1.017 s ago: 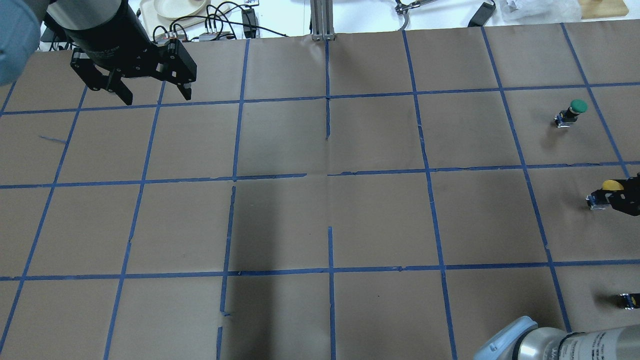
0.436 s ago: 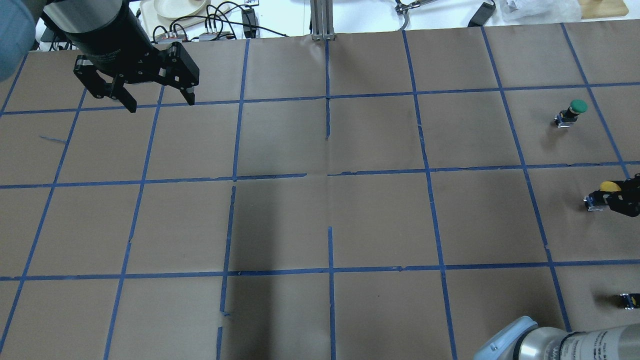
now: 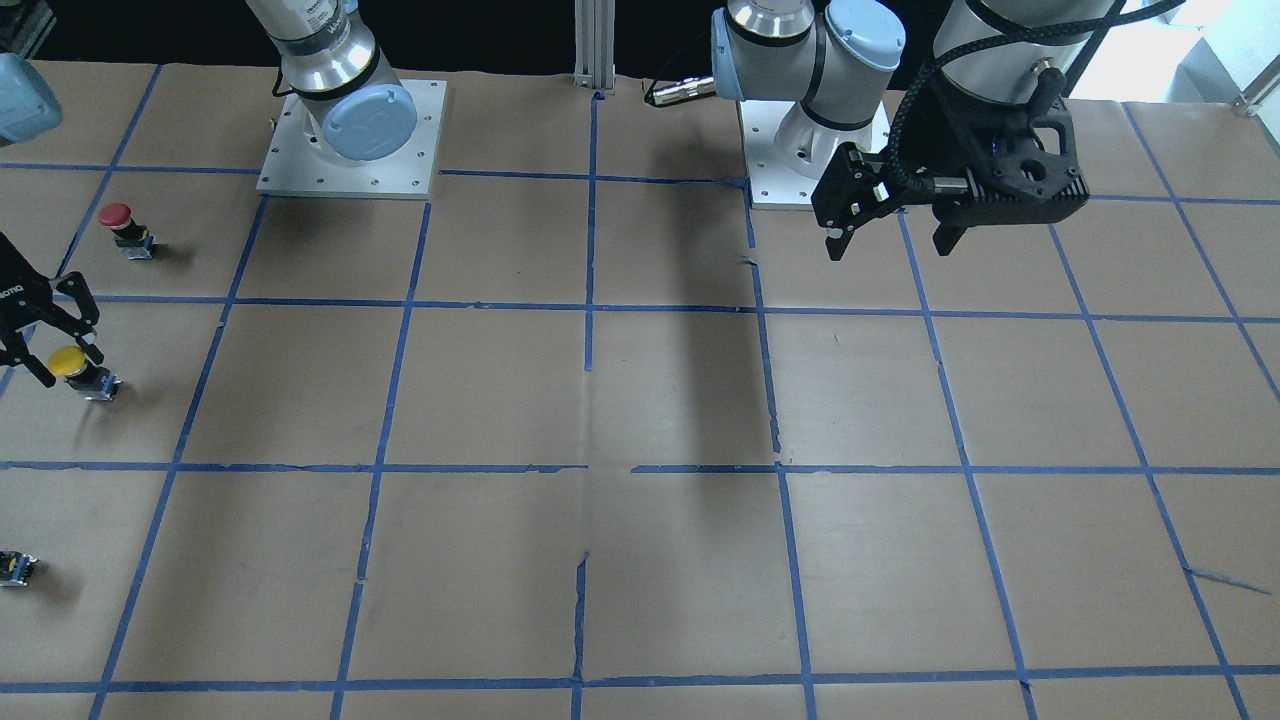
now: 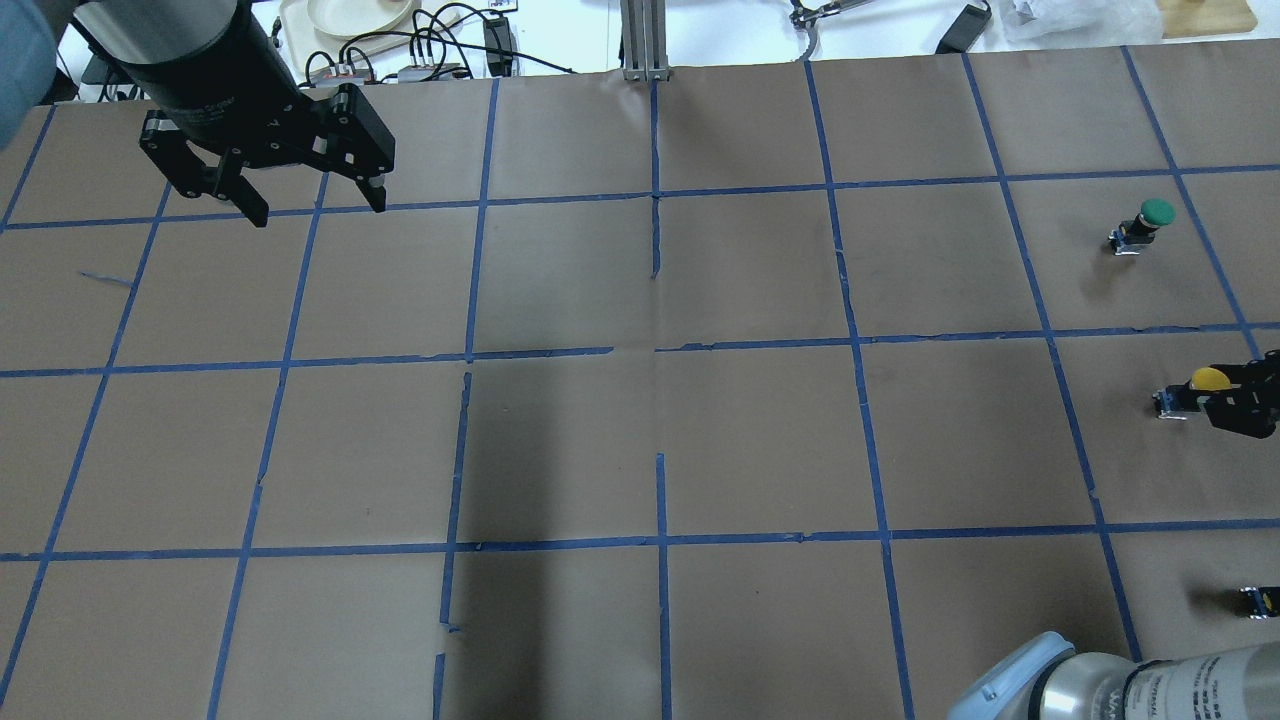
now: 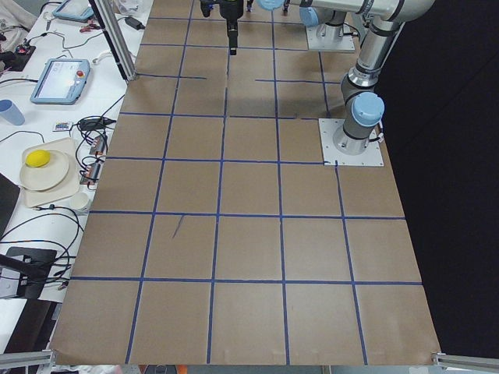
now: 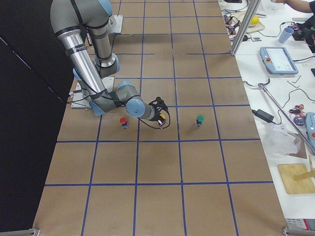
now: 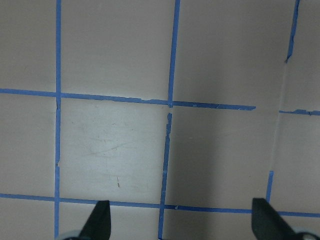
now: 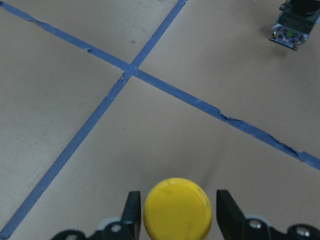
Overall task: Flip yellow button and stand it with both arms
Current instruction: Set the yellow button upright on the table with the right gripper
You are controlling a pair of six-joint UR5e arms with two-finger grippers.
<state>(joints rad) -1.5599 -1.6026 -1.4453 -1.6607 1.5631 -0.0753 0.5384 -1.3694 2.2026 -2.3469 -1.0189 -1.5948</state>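
The yellow button [image 4: 1208, 380] is at the table's right edge, tilted, with its cap [image 3: 67, 362] up and its grey base [image 3: 97, 386] low by the paper. My right gripper [image 4: 1222, 398] is opening around the yellow button. In the right wrist view the cap [image 8: 177, 209] fills the gap between the two fingers [image 8: 131, 212]. I cannot tell whether the base touches the table. It also shows in the exterior right view [image 6: 162, 118]. My left gripper [image 4: 318, 210] is open and empty, high over the far left squares [image 3: 890, 248]; its fingertips [image 7: 100, 220] frame bare paper.
A green button [image 4: 1150, 218] stands beyond the yellow one. A red button [image 3: 120, 222] stands on the robot's side of it. A small black part with a yellow spot [image 4: 1258, 600] sits at the right edge. Another button's base [image 8: 290, 30] shows ahead of the right gripper.
My right gripper has come down a little with the yellow button in it. My left gripper has shifted slightly and stays open.
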